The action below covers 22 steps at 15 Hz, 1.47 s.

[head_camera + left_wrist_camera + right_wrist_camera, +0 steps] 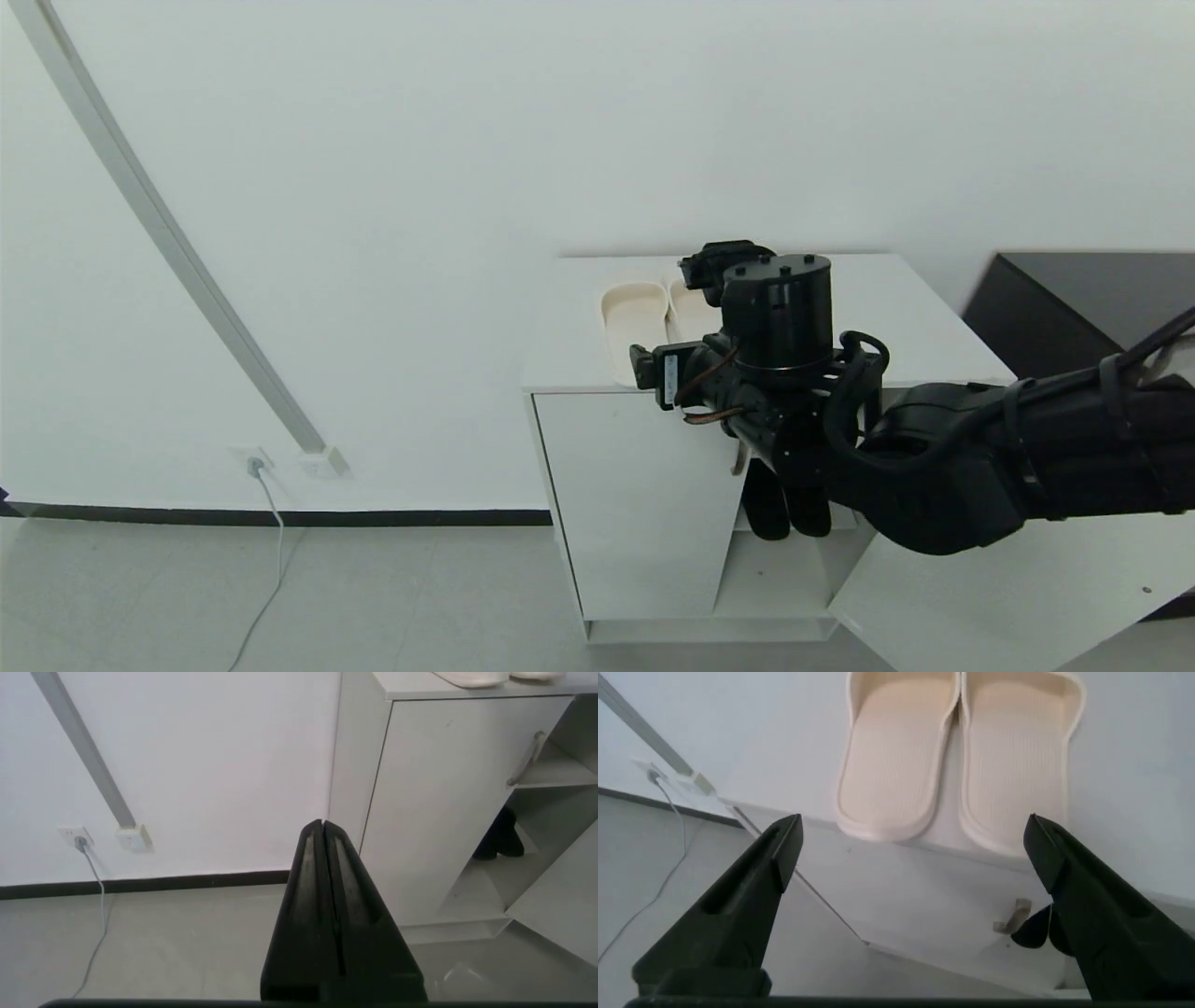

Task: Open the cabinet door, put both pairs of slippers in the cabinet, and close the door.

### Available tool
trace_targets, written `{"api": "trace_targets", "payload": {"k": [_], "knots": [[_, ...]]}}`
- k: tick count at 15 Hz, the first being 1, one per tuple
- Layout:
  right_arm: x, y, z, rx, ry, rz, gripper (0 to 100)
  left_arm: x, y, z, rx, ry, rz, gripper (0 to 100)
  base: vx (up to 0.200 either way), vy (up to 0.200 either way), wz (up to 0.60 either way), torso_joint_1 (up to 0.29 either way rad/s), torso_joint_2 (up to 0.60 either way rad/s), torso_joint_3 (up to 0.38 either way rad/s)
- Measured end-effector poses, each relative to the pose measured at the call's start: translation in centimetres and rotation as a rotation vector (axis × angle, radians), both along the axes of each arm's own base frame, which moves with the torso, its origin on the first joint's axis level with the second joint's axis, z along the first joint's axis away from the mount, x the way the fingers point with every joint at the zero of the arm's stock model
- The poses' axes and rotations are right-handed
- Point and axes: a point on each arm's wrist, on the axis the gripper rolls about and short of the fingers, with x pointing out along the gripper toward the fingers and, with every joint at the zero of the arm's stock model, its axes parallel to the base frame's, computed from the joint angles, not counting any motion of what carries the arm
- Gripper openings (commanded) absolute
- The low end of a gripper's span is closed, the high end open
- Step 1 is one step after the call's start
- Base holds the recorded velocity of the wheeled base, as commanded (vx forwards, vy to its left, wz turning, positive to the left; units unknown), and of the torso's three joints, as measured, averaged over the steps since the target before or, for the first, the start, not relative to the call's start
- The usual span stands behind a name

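Closest to the head camera is the black right arm, which is stretched across from the right, over the front of the low white cabinet. The right gripper is held above the cabinet top, and its two black fingers are spread wide apart with nothing between them. Seen from the right wrist, the pair of cream foam slippers is framed between those fingers. The cream pair is laid side by side, the two touching, on the cabinet top towards its left end, toes towards the wall.

The left-hand white cabinet door is shut, while the right-hand white door is swung open towards the robot. A pair of dark slippers is laid flat in the lower compartment, beneath the inner white shelf.

The left gripper is held low and well apart from the cabinet, on its left side, above the grey floor. Its fingers are pressed together and nothing is gripped.

A wall socket with a grey cable is seen on the white wall to the left, below a slanting grey conduit strip. A dark block of furniture is placed to the right of the cabinet.
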Motion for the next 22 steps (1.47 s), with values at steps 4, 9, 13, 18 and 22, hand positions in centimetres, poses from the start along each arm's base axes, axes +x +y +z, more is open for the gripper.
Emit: {"api": "trace_targets", "payload": {"k": [4,9,13,18,22], "knots": [[0.4,0.3,-0.7,-0.002,0.0,-0.002,100,0.0,0.0,0.0,0.0,0.0,0.001,0,0.2,0.0,0.0,0.01,0.0,0.001],[1.3,1.0,-2.2,-0.022,0.018,-0.007,100,0.0,0.0,0.0,0.0,0.0,0.0,0,0.04,0.0,0.0,0.0,0.0,0.001],[3.0,2.2,-2.9,-0.007,0.002,-0.017,100,0.0,0.0,0.0,-0.001,0.0,0.0,0,0.0,0.0,0.0,0.0,0.0,0.0],[6.5,2.7,-3.8,-0.008,-0.027,-0.061,100,0.0,0.0,0.0,-0.003,0.0,0.002,0,0.0,0.0,0.0,0.0,0.0,0.0],[8.3,2.6,-4.2,-0.007,-0.028,-0.087,0,0.0,0.0,0.0,-0.002,0.0,0.001,0,0.0,0.0,0.0,0.0,0.0,0.0]]}}
